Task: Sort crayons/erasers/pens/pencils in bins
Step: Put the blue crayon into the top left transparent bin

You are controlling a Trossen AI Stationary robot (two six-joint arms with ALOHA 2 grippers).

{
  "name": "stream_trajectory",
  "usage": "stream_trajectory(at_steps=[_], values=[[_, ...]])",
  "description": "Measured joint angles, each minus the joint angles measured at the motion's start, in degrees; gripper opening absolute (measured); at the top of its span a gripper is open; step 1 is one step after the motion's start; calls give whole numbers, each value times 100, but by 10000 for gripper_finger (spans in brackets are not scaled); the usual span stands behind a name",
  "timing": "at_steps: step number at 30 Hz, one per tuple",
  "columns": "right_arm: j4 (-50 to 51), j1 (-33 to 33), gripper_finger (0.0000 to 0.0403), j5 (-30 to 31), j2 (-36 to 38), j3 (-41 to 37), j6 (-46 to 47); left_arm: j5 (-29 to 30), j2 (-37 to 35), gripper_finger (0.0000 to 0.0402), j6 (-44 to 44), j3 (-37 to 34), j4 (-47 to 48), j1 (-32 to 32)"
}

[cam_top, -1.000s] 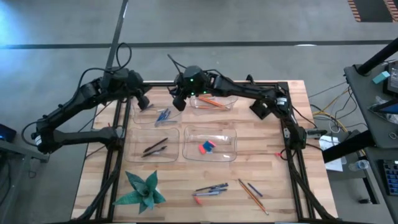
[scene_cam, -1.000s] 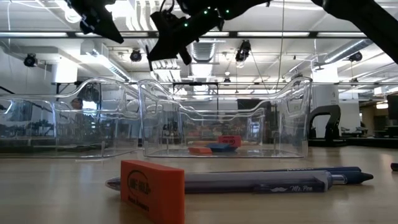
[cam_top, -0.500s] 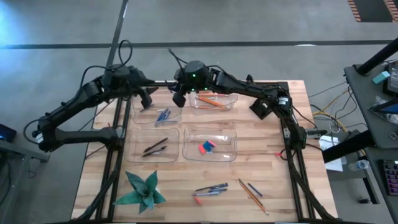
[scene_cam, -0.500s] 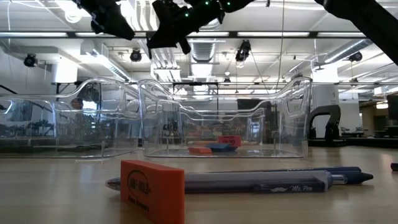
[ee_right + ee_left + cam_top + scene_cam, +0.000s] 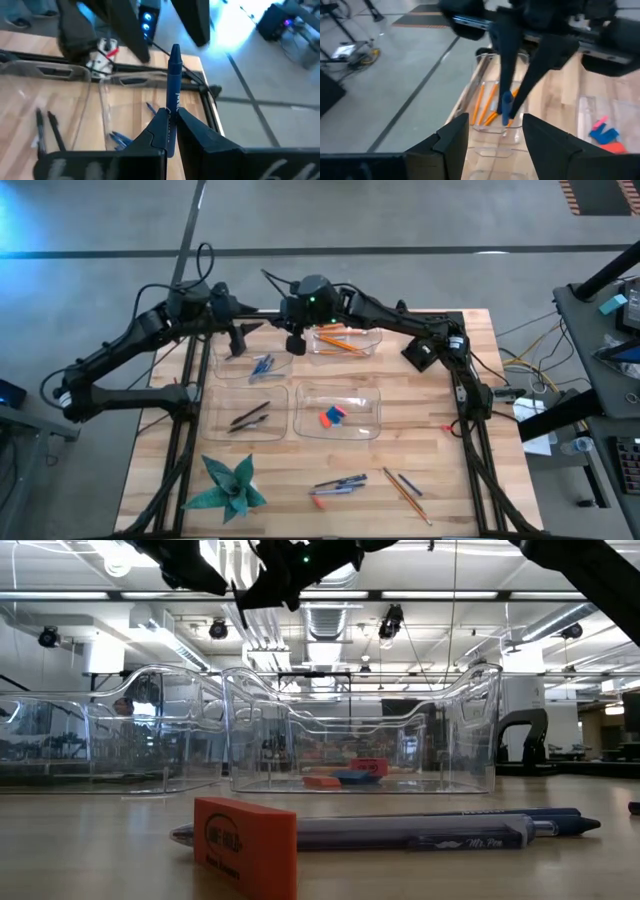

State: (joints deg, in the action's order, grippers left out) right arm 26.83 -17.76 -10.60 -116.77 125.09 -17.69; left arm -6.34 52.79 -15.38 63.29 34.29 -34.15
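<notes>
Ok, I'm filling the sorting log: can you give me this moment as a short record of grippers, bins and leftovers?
right gripper: shut on short blue crayon, above the back bins
left gripper: open, empty
back-left clear plastic bin: blue crayons
back-right bin: thin orange pencils
front-left bin: dark pens
front-right bin: pink and blue erasers
unsorted: loose pens, loose pencils
</notes>
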Motion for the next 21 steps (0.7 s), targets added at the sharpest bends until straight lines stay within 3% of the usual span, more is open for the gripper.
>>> stream_trajectory(at_steps=[5,15,21], values=[[-145,15,15,-143,11,12,-31,-413,166,173,-20,-7,-96,0],[-93,37,15,-141,11,12,-38,-571,231,170,-107,-11,-438,0],[-136,37,15,-141,11,12,-35,-956,403,120,5,-13,-498,0]])
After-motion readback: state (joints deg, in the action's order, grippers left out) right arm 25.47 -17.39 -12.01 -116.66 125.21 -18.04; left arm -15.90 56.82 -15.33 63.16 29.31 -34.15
